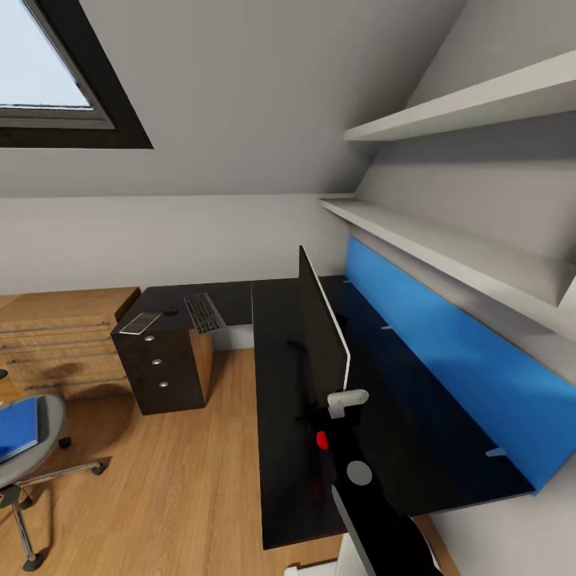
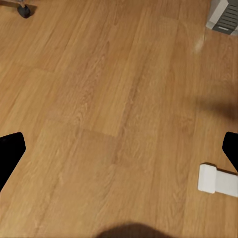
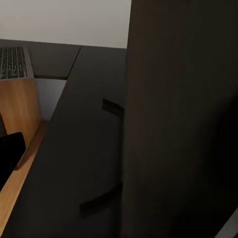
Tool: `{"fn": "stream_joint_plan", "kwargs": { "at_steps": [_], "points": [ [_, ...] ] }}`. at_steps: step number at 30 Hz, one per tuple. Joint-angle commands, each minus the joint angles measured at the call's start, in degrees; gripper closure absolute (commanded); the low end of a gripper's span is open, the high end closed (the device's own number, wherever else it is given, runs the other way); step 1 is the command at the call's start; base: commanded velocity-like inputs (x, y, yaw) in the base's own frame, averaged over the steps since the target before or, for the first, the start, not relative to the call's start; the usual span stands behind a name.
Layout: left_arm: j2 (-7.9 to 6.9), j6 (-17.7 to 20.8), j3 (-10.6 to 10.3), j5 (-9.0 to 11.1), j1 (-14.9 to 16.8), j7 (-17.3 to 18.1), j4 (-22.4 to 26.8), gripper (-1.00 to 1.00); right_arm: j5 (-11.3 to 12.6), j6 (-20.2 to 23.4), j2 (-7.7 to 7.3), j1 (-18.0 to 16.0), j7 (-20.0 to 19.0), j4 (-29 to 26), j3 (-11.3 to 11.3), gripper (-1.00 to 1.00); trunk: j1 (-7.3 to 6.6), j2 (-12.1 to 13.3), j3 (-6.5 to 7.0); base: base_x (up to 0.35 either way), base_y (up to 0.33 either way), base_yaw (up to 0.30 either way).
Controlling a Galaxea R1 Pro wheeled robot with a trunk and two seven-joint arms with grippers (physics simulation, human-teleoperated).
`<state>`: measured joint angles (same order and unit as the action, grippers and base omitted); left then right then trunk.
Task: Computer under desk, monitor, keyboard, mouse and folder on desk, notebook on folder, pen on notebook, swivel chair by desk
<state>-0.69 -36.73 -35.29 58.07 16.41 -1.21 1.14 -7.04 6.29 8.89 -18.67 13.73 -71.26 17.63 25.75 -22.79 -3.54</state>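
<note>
Monitor [image 1: 322, 340] stands edge-on on the glossy black L-shaped tabletop [image 1: 276, 472], black front facing left, light-grey rim, thin black stand; blue back panel [image 1: 448, 360] to its right. Keyboard [image 1: 203, 313] lies flat on the far left wing, small dark mouse [image 1: 170, 311] just left of it, drawers with silver knobs [image 1: 164, 370] below. Blue folder [image 1: 18, 430] on the grey swivel chair [image 1: 40, 448], near left on the wood floor [image 1: 176, 480]. Right hand [image 1: 344, 398] at the monitor's near edge, whether gripping cannot tell. Left hand's fingertips [image 2: 11, 151] spread wide over floor.
</note>
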Motion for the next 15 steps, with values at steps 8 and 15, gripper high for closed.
{"fn": "stream_joint_plan", "kwargs": {
  "at_steps": [8, 15],
  "points": [
    [-0.01, -0.1, -0.5, 0.4, 0.0, -0.1, 0.0, -1.0, -0.5, -0.7, -0.08, -0.1, 0.2, -0.1, 0.3, -1.0, 0.04, -0.1, -0.13, 0.0, 0.0, 0.0],
    [-0.08, -0.1, -0.5, 0.4, 0.0, -0.1, 0.0, -1.0, -0.5, -1.1, -0.1, -0.1, 0.2, -0.1, 0.3, -1.0, 0.04, -0.1, -0.13, -0.086, 0.076, 0.0]
  ]
}}
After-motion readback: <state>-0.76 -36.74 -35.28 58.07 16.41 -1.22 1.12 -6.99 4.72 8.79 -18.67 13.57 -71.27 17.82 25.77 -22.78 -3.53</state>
